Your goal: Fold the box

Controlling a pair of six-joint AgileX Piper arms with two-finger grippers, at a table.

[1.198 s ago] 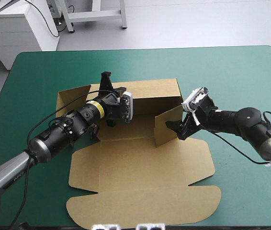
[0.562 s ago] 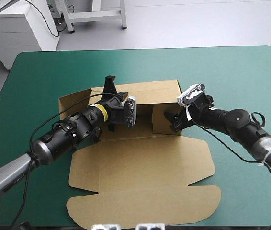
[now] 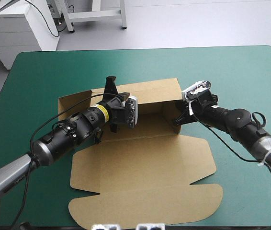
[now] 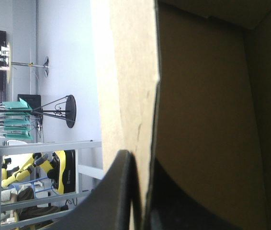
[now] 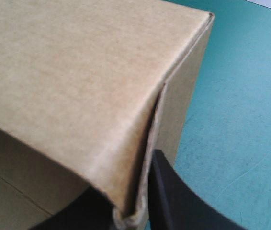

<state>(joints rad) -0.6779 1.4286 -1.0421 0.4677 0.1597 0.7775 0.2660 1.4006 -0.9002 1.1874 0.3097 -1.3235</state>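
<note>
Across the teal-green bench [image 3: 231, 72] the box [image 3: 145, 163] was laid out near the middle, partly formed. Its far wall and right side wall were raised, while the lid and the rounded flaps were left flat toward the near edge. Whether the left side panel was raised could not be told. The left end effector [image 3: 110, 87] was pressed together on the upper edge of the far wall near its left end, with a single thickness of board pinched between the black fingers. The right end effector [image 3: 177, 118] was clamped on the near end of the right wall, where two layers of board were seen folded together. The board was judged light and stiff within each panel, yet ready to hinge at its scored creases and to spring back if released. Its thin edges were thought liable to be crushed or torn under a hard pinch, and its smooth face to slip from a loose one. Hold was judged best taken on a wall's free edge close to a crease or corner, where a panel could be steered without being buckled. The wide flat lid was expected to sag if lifted by one corner alone.
</note>
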